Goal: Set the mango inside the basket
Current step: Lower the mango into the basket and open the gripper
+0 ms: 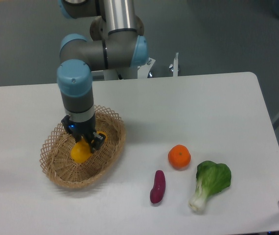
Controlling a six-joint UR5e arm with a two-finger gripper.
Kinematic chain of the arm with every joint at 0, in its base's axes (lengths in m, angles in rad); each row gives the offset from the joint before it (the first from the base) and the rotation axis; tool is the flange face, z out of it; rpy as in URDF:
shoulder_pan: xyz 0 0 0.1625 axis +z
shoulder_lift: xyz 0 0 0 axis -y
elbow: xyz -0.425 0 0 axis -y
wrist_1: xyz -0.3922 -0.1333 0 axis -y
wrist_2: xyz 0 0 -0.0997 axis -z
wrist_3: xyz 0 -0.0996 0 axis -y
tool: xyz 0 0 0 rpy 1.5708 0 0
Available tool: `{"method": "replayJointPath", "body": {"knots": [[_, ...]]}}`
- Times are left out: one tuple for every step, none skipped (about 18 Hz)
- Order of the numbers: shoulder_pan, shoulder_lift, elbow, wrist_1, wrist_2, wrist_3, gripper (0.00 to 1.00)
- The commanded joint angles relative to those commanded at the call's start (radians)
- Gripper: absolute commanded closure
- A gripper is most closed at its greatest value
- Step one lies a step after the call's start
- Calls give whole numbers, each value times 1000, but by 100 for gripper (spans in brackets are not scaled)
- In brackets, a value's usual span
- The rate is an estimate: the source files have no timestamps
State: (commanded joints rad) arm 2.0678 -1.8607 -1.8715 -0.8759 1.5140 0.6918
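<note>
Item: gripper (86, 143), pointing straight down over the basket (111, 154). State: fingers closed on the mango (81, 151), which shows as a yellow-orange mass at and just below the fingertips.

Item: mango. Position: directly beneath the hand, inside the basket's rim, low over the woven floor; whether it touches the floor cannot be told. Long axis: partly hidden by the fingers, apparently running down and to the camera-left of the hand.

Item: basket. Position: surrounds the hand on all sides, its centre roughly under the fingertips.

Judgement: the deciding relation is vertical, mango above basket floor with the rim all round, so release here should drop it inside.

Other stock, well apart to the camera-right of the hand: tangerine (179, 156), purple sweet potato (157, 186), bok choy (209, 183).
</note>
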Motion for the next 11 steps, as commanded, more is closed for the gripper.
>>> {"method": "replayJointPath", "body": {"knots": [[-2, -3, 0, 0, 0, 6, 44], [-8, -11, 0, 0, 0, 9, 44], [-8, -15, 0, 0, 2, 9, 44], [-8, -18, 0, 0, 2, 9, 44], [-8, -25, 0, 0, 2, 9, 44], [-8, -25, -2, 2, 2, 9, 44], [-8, -26, 0, 2, 2, 11, 44], [-9, -29, 0, 2, 2, 11, 43], [-8, -35, 2, 2, 2, 12, 43], [-9, -37, 2, 2, 2, 12, 43], [-9, -38, 2, 2, 3, 14, 43]]}}
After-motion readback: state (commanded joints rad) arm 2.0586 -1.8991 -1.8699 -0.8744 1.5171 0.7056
